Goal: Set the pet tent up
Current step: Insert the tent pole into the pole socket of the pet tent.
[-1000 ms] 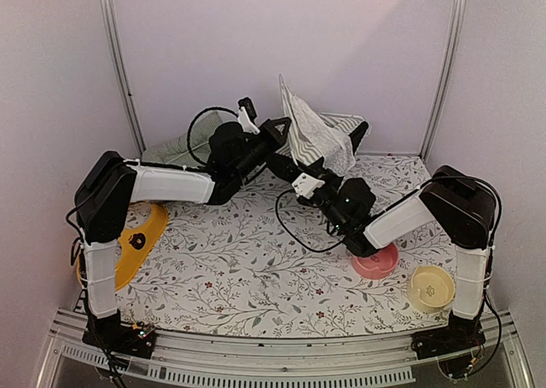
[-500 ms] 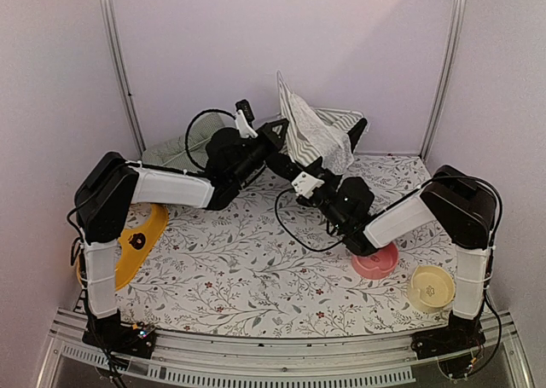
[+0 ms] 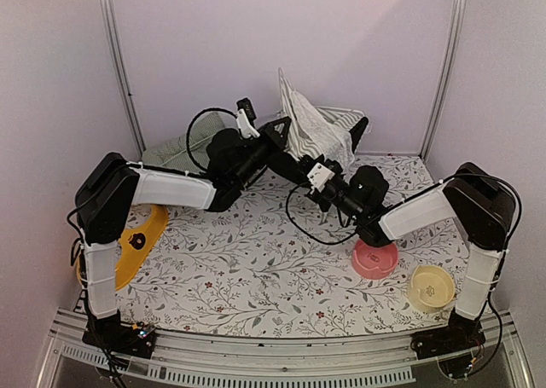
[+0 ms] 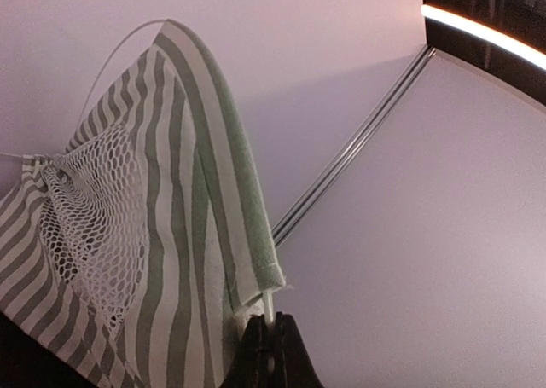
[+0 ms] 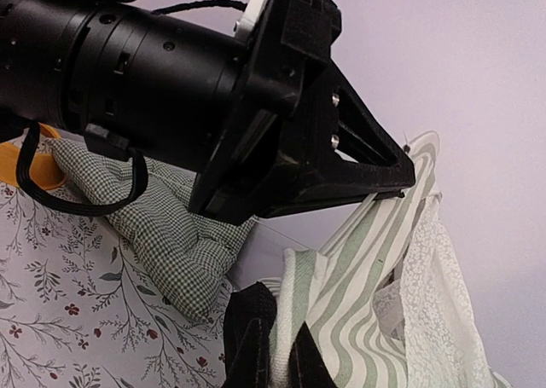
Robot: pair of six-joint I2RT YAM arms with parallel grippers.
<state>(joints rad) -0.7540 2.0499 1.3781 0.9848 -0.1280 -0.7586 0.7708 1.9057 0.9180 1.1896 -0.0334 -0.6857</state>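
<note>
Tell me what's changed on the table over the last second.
The right arm swung its elbow out to the right and pushed its wrist back toward the pet tent, uncovering more of the pink bowl. No grip visibly changed: the left gripper pinches a tent pole, the right gripper the striped fabric. The left arm, tent, yellow bowl and cushion stayed put.

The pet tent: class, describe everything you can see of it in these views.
The pet tent is green-and-white striped fabric with white mesh panels and a thin white pole threaded through a hemmed sleeve. Not yet set up, it sits crumpled and partly lifted to a peak at the far edge of the table, near the green checked cushion. The left pincer is shut on the pole's end; the right pincer appears to pinch a lower fabric edge.
</note>
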